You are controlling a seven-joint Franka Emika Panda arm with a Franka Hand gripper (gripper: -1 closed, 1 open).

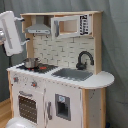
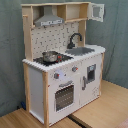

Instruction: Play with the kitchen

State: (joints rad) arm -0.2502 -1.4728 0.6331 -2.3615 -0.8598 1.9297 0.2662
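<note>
We see the kitchen (image 1: pixel 57 75) standing upright at the centre of both exterior views, on a light wooden floor (image 2: pixel 107 112) before a grey curtain (image 2: pixel 115 35). A small metal pot (image 2: pixel 50 56) rests on the stovetop (image 2: pixel 52 60); in the second exterior view the black faucet (image 2: pixel 74 39) stands at about two o'clock from the pot, with the sink (image 2: pixel 82 50) beside it. The grey hood (image 1: pixel 38 29) hangs above the stovetop. In the first exterior view a white part of the arm (image 1: pixel 11 32) appears at nine to ten o'clock from the kitchen, apart from it. The gripper is in view there, and its jaws stand fully open. We judge that no contact is yet made. The main risk is an approach that clips the hood or upper shelf, or sweeps the loose pot off the stovetop.
</note>
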